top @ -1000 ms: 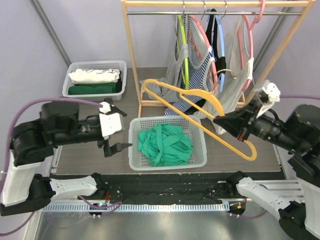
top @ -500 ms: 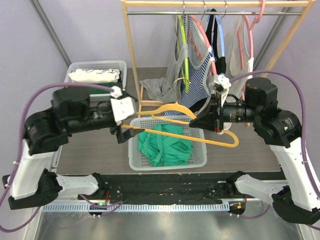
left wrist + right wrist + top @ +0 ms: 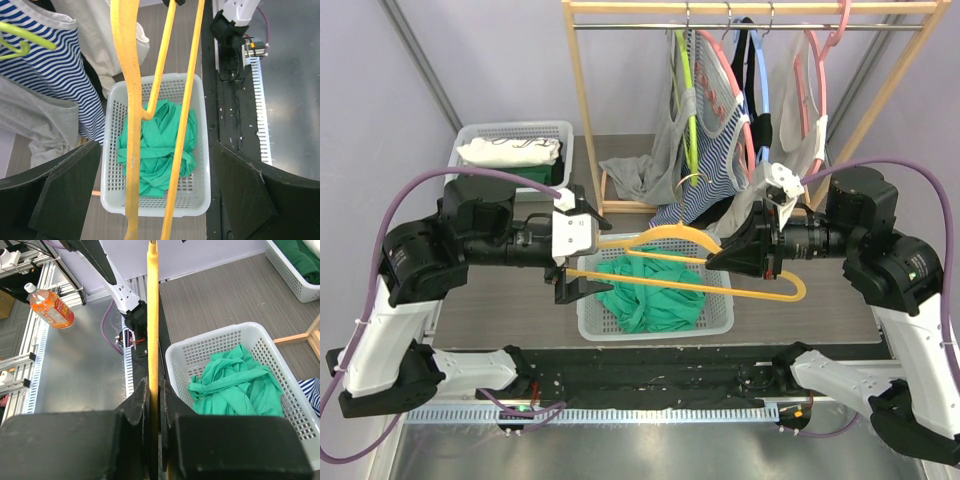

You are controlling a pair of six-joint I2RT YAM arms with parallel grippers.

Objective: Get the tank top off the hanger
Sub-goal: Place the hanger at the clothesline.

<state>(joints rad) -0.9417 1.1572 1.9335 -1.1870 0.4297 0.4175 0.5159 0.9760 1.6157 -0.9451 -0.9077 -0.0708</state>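
A bare orange hanger [image 3: 692, 262] hangs level over the white basket [image 3: 720, 318], where the green tank top [image 3: 645, 285] lies bunched, off the hanger. My right gripper [image 3: 745, 262] is shut on the hanger's right part; in the right wrist view its jaws [image 3: 154, 390] pinch the hanger bar [image 3: 153, 315]. My left gripper [image 3: 572, 278] is open at the hanger's left end. In the left wrist view the hanger's bars [image 3: 131, 125] run between the wide-open fingers [image 3: 65, 190] without touching them, above the tank top [image 3: 157, 145].
A wooden clothes rack [image 3: 582, 110] stands behind the basket with several hung garments, among them a striped top [image 3: 715, 150]. A grey garment [image 3: 630, 175] lies on its base. A second basket [image 3: 510, 158] of folded clothes stands back left. An orange bottle [image 3: 50, 305] lies near the bases.
My right arm swung the hanger left and levelled it over the basket. My left gripper moved right and came round the hanger's left end.
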